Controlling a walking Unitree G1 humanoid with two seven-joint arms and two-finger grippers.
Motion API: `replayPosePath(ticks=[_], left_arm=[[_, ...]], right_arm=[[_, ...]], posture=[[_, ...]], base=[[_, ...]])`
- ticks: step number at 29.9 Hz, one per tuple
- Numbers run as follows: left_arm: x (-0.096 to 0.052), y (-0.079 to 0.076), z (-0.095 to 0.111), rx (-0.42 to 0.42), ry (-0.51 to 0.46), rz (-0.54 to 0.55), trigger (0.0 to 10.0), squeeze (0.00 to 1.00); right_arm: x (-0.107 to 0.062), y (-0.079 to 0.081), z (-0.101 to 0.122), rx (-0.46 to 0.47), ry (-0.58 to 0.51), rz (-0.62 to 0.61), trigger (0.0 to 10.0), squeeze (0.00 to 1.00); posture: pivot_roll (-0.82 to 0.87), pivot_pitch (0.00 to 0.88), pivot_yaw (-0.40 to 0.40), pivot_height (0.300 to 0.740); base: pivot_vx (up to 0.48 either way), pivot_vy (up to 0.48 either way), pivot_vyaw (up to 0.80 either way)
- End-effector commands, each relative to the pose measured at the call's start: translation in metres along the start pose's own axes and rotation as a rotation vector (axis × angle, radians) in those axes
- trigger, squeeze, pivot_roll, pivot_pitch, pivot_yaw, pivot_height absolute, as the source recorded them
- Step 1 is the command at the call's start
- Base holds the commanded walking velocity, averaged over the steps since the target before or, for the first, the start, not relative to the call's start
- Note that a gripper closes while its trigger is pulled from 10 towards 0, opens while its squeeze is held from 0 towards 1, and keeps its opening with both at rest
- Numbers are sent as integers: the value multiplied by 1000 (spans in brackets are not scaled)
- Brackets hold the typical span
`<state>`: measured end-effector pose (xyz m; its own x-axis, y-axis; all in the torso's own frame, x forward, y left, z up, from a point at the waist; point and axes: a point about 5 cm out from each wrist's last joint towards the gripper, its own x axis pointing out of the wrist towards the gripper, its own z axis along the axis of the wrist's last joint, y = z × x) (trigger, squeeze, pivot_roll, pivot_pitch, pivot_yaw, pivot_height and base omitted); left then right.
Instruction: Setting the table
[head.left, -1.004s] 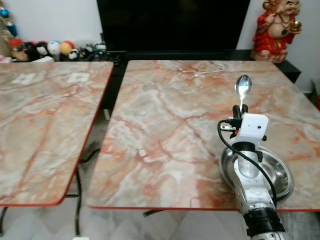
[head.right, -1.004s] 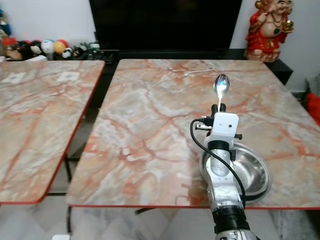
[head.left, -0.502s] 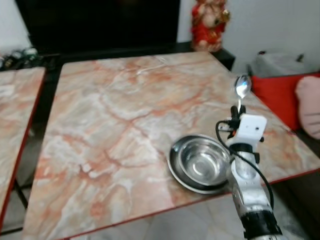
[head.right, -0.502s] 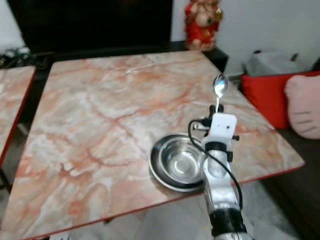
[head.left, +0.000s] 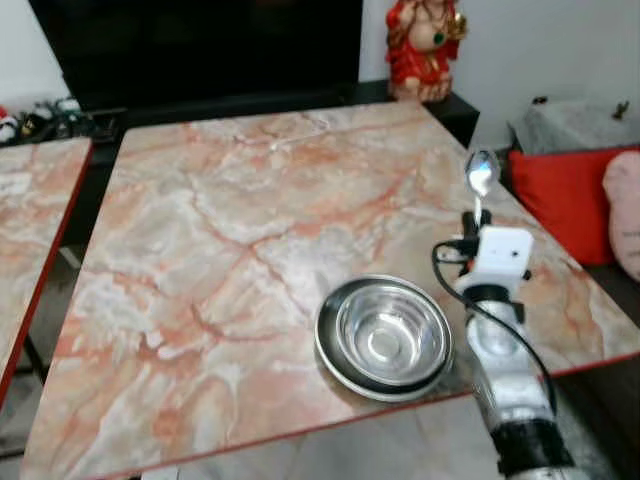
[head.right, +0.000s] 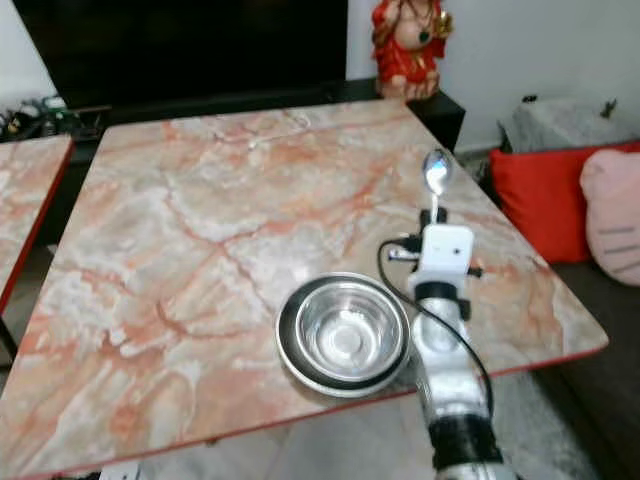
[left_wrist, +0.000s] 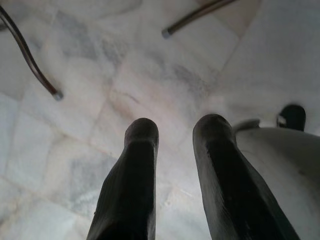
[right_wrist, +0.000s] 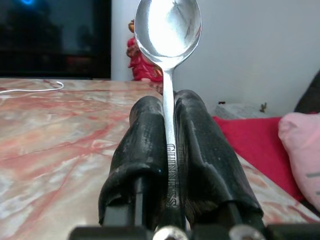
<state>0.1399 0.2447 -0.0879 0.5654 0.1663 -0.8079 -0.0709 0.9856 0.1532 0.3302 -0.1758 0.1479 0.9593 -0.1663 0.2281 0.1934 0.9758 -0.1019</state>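
Right wrist view puts us nose to nose with the spoon (right_wrist: 168, 30): bowl end up at the top centre of the frame, handle pinched flat between the two black fingers (right_wrist: 142, 145) of the right gripper (right_wrist: 167, 125), which is clenched tight around it. That upright hold looks deliberate, keeping the spoon clear of the tabletop until there is a spot to lay it.

Over to the left eye view. The right gripper (head.left: 476, 218) sits in the right half of the frame with the spoon (head.left: 481, 172) standing above it, over the marble table (head.left: 230, 220) near its right edge. Just left of the arm, in the lower middle, rests a steel bowl (head.left: 384, 335), close to the near edge where a diner would sit. My read: the spoon belongs beside that bowl, so it has to tip down and settle on the marble next to it.

Left wrist view shows the left gripper (left_wrist: 175, 132) hanging idle over a pale tiled floor (left_wrist: 100, 75), fingers parted, gripping nothing.
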Motion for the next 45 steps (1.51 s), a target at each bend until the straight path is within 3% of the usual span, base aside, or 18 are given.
replayPosePath(ticks=[1, 7, 11, 14, 19, 24, 35, 45], left_arm=[[-1, 3, -4, 3, 15, 6, 10000, 0], [-2, 4, -5, 5, 16, 6, 10000, 0], [-1, 4, -4, 10, 15, 4, 10000, 0], [-1, 3, -4, 17, 16, -2, 10000, 0], [-1, 3, -2, 17, 13, -2, 10000, 0], [0, 4, 0, 27, 10, -3, 10000, 0], [0, 6, 3, 33, 3, -3, 10000, 0], [1, 6, 5, 38, -3, -5, 10000, 0]], right_arm=[[2, -7, 3, -12, 8, -3, 10000, 0], [-2, -38, -9, -142, 172, 73, 10000, 0], [-10, -62, -10, -192, 221, 110, 10000, 0], [-15, -80, -17, -183, 314, 100, 10000, 0], [-25, -91, -24, -175, 427, 94, 10000, 0], [-42, -88, -35, -41, 492, 92, 10000, 0], [-63, -84, -53, -19, 593, 97, 10000, 0], [-64, -83, -59, -13, 613, 70, 10000, 0]], posture=[[-39, 23, 8, 740], [-46, 27, 10, 740], [-62, 30, 15, 740], [-67, 31, 17, 740], [-64, 32, 17, 740], [-83, 37, 24, 740], [-84, 36, 31, 740], [-84, 30, 39, 740]], base=[[0, 0, 0], [0, 0, 0], [0, 0, 0], [0, 0, 0], [0, 0, 0], [0, 0, 0], [0, 0, 0], [0, 0, 0]])
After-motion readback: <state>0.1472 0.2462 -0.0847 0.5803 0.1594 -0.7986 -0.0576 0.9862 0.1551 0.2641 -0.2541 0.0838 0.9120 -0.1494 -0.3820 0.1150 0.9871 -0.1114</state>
